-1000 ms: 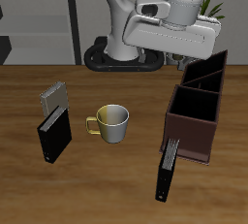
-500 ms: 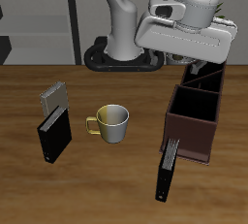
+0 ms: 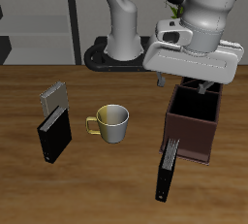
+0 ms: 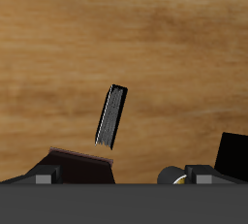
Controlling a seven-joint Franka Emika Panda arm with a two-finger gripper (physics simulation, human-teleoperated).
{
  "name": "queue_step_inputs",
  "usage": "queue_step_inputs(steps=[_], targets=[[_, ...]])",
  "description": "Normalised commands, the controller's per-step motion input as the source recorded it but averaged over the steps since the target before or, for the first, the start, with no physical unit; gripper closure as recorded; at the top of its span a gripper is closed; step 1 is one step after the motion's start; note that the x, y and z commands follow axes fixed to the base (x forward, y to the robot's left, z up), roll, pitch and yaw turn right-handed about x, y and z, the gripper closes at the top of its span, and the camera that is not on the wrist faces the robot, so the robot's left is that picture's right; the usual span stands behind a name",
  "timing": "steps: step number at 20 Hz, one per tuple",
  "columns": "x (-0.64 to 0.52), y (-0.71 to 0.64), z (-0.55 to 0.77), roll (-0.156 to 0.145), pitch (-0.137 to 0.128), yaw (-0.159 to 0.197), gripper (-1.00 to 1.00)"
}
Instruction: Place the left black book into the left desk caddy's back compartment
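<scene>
The left black book is slim, with a pale grey page edge. It lies on the table just in front of the dark brown left desk caddy, near the table's front edge. It also shows in the wrist view, beside the caddy's corner. My gripper hangs above the caddy, farther back than the book and well above it. Its fingers stand wide apart with nothing between them. The arm hides the caddy's back compartment.
A pale mug with a yellow handle stands mid-table. A broader black book and a grey striped book lie at the far side from the caddy. The robot's base is at the back.
My gripper has moved toward the table's front edge and lower, from behind the caddy to above it. The books, mug and caddy have not moved.
</scene>
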Motion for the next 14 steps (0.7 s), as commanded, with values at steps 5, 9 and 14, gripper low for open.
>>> queue_step_inputs(steps=[5,9,14], targets=[[0.22,0.00,-0.62,0.005,0.039,-0.016,-1.00],[0.13,-0.01,-0.30,-0.005,0.023,-0.019,-1.00],[0.07,-0.02,-0.22,0.001,-0.006,-0.018,-1.00]])
